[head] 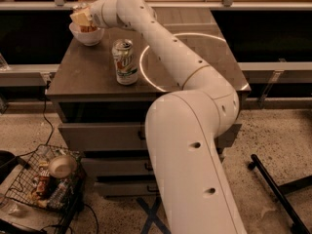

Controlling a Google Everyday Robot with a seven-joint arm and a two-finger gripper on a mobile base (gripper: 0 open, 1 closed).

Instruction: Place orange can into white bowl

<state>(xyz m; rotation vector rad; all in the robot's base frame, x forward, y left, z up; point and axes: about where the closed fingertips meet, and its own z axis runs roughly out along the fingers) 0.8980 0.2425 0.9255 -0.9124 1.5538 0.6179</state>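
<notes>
The white bowl (89,37) stands at the far left corner of the dark table (87,72). My gripper (81,18) is right above the bowl, at the end of the long white arm (165,48) that reaches across the table. It is opening around the orange can (88,28). Only an orange-brown part of the can shows below the gripper, down inside the bowl's rim. The rest of the can is hidden by the gripper.
A white and green 7UP can (125,62) stands upright on the table, near the front and right of the bowl. A pale ring (146,77) is marked on the tabletop. A wire basket (44,184) of clutter with a tan bowl sits on the floor at left. A black stand leg (278,189) lies at right.
</notes>
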